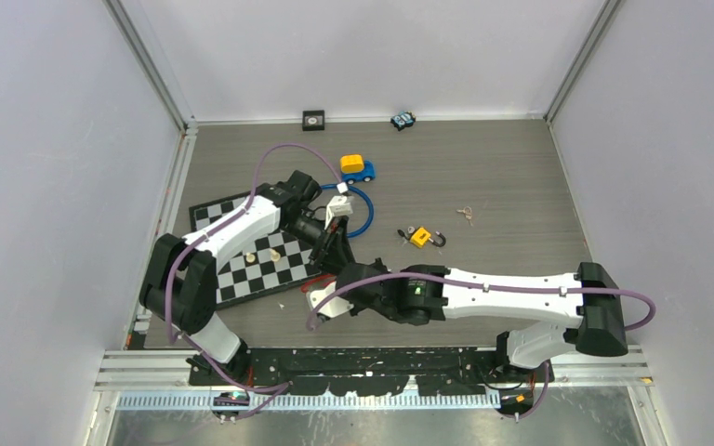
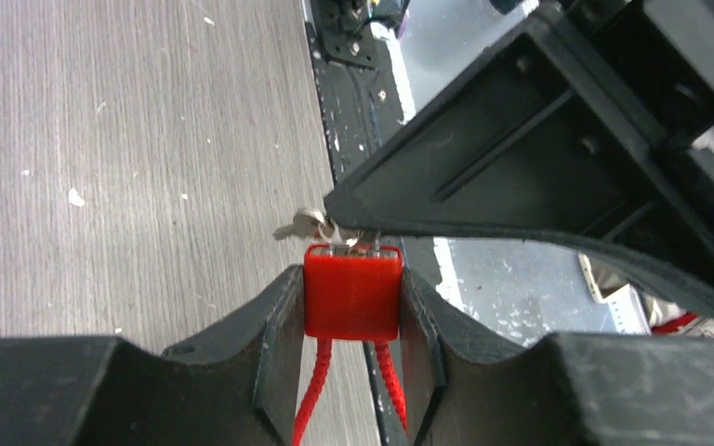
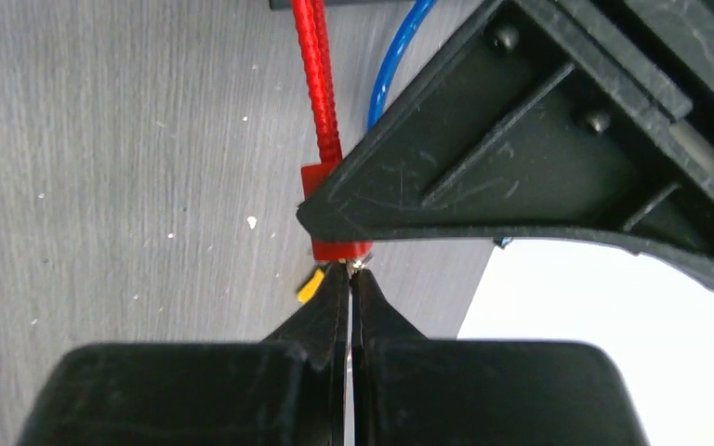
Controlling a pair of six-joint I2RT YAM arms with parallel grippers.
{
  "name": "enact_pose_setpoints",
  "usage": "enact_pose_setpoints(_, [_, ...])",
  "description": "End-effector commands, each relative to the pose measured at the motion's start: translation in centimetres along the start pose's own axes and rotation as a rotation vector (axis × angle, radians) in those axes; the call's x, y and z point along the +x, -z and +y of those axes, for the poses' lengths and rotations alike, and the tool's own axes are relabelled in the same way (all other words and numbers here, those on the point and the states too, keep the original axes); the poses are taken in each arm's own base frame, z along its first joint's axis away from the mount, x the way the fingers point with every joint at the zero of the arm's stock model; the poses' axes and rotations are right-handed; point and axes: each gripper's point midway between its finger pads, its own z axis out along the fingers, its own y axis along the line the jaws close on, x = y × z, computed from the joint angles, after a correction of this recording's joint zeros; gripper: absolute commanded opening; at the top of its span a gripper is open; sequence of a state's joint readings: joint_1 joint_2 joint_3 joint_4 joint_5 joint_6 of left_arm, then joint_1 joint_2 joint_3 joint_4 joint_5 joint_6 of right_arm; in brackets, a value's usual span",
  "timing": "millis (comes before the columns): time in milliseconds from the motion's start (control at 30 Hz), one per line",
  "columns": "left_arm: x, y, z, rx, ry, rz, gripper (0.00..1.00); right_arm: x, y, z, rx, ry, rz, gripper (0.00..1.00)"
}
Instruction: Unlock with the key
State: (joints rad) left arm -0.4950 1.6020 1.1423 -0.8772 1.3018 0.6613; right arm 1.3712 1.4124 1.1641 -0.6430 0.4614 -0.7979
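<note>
Left end effector (image 2: 351,279) clamps the rigid red lock (image 2: 351,302) by its sides while your right end effector (image 3: 350,274) pinches the thin, likely slippery key (image 2: 302,223).

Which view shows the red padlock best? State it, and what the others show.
Left wrist: the red padlock faces the camera nearly whole, clamped between the left gripper's fingers. Right wrist shows only slivers of it behind one of those fingers. In the top view it is hidden between the arms.
</note>
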Motion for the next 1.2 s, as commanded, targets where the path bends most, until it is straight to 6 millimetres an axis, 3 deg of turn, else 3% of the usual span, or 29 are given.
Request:
enact_pose_setpoints(0, [-3.9,-0.2,-3.5,0.160,-0.084,-0.136,0.00,-3.7,-0.5,-2.5,0.145,-0.006,-0.146,0.01])
enact_pose_setpoints(400, [-3.9,-0.2,-3.2,0.136,-0.092,-0.123,0.00,-5.0,0.0,-1.9,0.092,-0.065,-0.187,0.00])
enact_pose_setpoints(567, [-3.4,-0.1,-2.8,0.091,-0.110,-0.095,0.00,-4.7,0.1,-1.8,0.075,-0.093,-0.191,0.01])
enact_pose_setpoints(1167, [-2.4,0.5,0.7,-0.133,-0.153,0.022,0.00,-3.7,0.4,-3.1,-0.123,-0.476,-0.264,0.00])
